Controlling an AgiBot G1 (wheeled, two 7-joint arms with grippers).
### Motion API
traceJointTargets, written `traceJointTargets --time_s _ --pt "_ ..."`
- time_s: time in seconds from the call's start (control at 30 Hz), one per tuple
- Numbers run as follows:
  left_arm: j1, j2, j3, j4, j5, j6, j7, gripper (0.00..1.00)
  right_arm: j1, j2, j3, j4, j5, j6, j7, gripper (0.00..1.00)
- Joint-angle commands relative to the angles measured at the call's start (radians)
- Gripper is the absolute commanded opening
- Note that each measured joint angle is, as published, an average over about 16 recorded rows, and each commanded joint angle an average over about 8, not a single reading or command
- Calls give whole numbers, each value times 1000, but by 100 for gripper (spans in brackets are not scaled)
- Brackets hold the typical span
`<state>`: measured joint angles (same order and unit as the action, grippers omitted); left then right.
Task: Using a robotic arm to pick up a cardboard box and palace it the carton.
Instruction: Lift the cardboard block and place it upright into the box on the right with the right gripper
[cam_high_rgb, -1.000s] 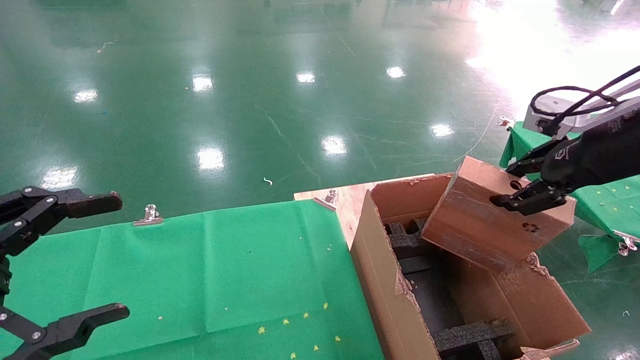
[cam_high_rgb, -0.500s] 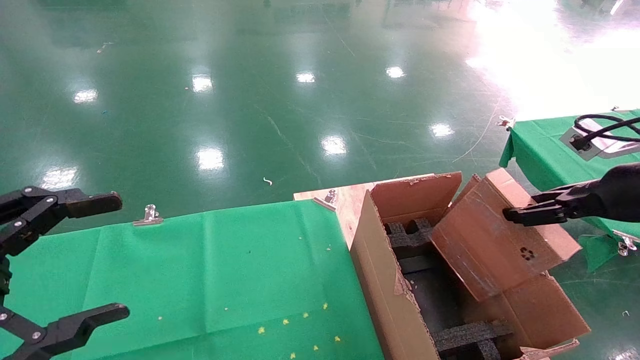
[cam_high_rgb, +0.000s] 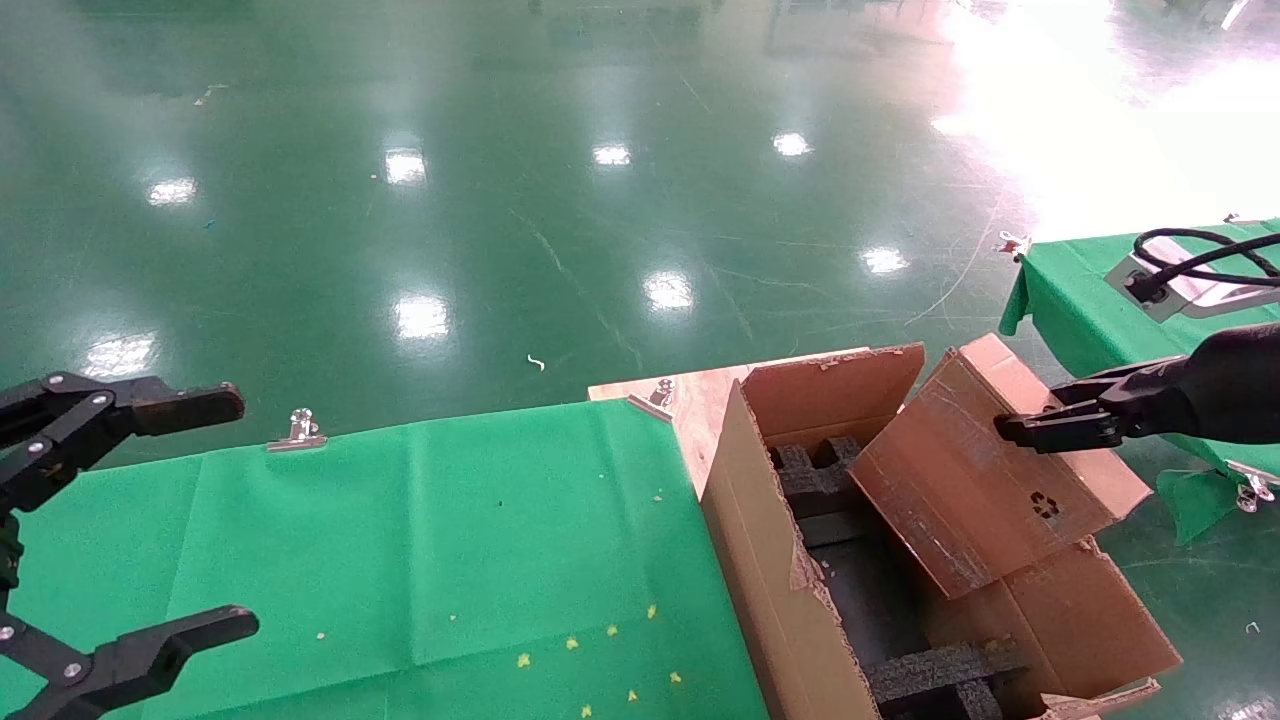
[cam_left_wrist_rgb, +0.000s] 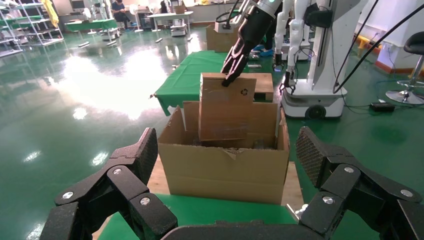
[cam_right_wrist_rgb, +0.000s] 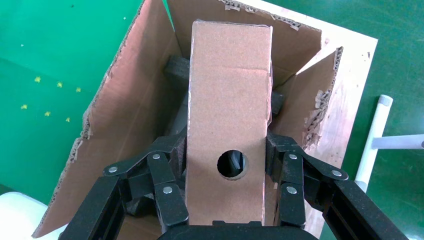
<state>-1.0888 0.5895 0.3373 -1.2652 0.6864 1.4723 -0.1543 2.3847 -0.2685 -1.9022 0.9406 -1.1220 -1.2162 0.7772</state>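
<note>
The small brown cardboard box (cam_high_rgb: 980, 480) stands tilted, its lower end inside the carton (cam_high_rgb: 770, 560) and its upper end, with the recycling mark, above the rim. My right gripper (cam_high_rgb: 1050, 425) is shut on that upper end. In the right wrist view its fingers (cam_right_wrist_rgb: 172, 155) press both broad sides of the cardboard box (cam_right_wrist_rgb: 229, 100), beside the round hole. Below it lies the carton (cam_right_wrist_rgb: 132, 100) with torn flaps and black foam. My left gripper (cam_high_rgb: 235, 512) hangs open and holds nothing over the green table's left end. It faces the carton (cam_left_wrist_rgb: 225, 170), the cardboard box (cam_left_wrist_rgb: 225, 107) and the right gripper (cam_left_wrist_rgb: 231, 75).
A green cloth (cam_high_rgb: 450, 540) covers the table left of the carton, held by metal clips (cam_high_rgb: 298, 430). The carton sits on a wooden board (cam_high_rgb: 690, 400). A second green-covered table (cam_high_rgb: 1070, 300) stands at the right. Black foam inserts (cam_high_rgb: 940, 670) line the carton's bottom.
The right arm has come down a little and moved slightly sideways, lowering the cardboard box a little further into the carton. The left arm has not moved.
</note>
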Motion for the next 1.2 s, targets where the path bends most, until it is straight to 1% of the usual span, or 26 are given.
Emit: traceJointTargets --time_s 0.03,0.17,0.43,0.77,1.2 --pt "0 0 0 0 0 0 0 100 1 -3 3 -8 6 -8 -6 0" --pt "0 0 0 0 0 0 0 100 -14 -18 -11 -21 -15 21 34 0" --pt "0 0 0 0 0 0 0 100 -49 -61 -53 -20 -98 95 177 0" --pt "0 0 0 0 0 0 0 100 -81 -85 -93 37 -193 194 327 0" --pt "0 0 1 0 0 0 0 100 -105 -105 -143 152 -338 282 545 0"
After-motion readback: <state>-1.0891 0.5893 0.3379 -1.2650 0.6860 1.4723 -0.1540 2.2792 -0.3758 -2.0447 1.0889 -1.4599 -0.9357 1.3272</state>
